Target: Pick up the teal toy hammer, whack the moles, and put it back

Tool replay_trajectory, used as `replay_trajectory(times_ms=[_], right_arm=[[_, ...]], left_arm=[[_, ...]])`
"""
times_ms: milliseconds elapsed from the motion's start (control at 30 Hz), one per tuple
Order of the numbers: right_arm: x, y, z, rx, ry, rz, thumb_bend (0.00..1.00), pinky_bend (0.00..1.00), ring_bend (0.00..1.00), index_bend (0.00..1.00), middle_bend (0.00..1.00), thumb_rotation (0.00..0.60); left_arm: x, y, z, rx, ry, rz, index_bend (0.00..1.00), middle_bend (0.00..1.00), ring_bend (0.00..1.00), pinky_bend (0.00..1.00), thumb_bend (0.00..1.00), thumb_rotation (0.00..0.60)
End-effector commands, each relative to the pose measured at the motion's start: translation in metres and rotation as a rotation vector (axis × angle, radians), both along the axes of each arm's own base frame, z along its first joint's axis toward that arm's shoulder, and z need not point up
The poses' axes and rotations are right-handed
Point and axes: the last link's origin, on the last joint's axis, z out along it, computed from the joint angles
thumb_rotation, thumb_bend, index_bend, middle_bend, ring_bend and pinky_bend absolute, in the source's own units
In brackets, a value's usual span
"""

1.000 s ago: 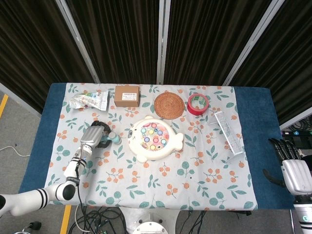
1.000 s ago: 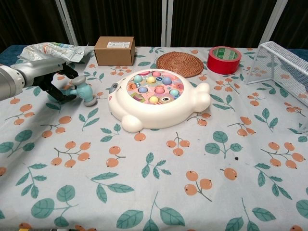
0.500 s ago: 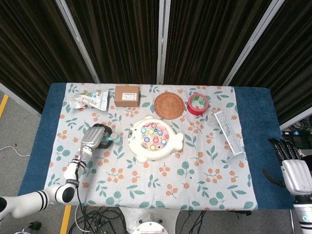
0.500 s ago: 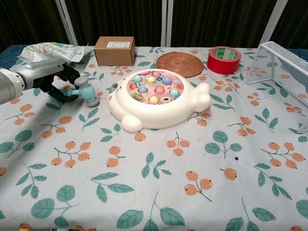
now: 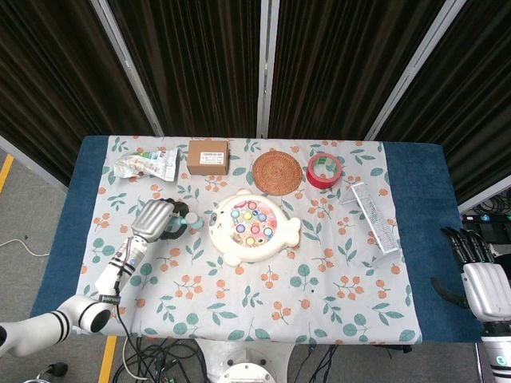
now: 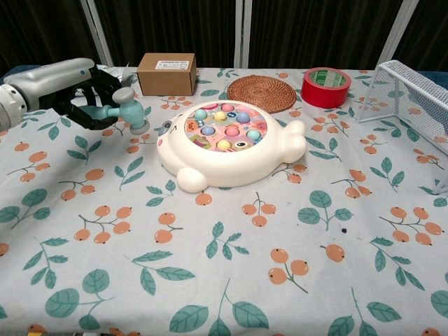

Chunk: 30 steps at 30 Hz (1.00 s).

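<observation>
My right hand hung off the table's right edge, holding nothing, fingers apart. My left hand gripped the teal toy hammer by its handle, lifted above the cloth near the left edge. Its long axis ran left-right, head pointing toward the mole board just beside it.

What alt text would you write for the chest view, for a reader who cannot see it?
The robot's left hand holds a teal toy hammer above the floral tablecloth, just left of a white whack-a-mole toy with coloured moles. Behind stand a cardboard box, a woven coaster, red tape and a small toy goal.
</observation>
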Motion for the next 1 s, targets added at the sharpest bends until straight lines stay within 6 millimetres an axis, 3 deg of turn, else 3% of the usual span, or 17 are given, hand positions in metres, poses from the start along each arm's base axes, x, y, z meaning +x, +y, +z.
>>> replay_trajectory(times_ms=[33, 300, 567, 1000], right_arm=[[0.0, 0.001, 0.0, -0.001, 0.0, 0.0, 0.18, 0.0, 0.0, 0.0, 0.08, 0.6], [0.002, 0.006, 0.005, -0.017, 0.012, 0.001, 0.18, 0.0, 0.0, 0.0, 0.08, 0.6], [0.001, 0.011, 0.005, -0.021, 0.01, -0.011, 0.18, 0.0, 0.0, 0.0, 0.08, 0.6], [-0.004, 0.013, 0.006, -0.026, 0.003, -0.023, 0.18, 0.0, 0.0, 0.0, 0.08, 0.6]], left_arm=[[0.004, 0.002, 0.004, 0.008, 0.004, -0.051, 0.56, 0.55, 0.46, 0.52, 0.51, 0.6], [0.036, 0.005, 0.001, -0.028, 0.032, -0.18, 0.56, 0.56, 0.48, 0.56, 0.51, 0.6], [0.075, 0.027, -0.002, -0.036, 0.099, -0.237, 0.56, 0.59, 0.51, 0.59, 0.51, 0.6], [0.097, 0.045, -0.008, -0.062, 0.119, -0.159, 0.57, 0.59, 0.51, 0.59, 0.52, 0.6]])
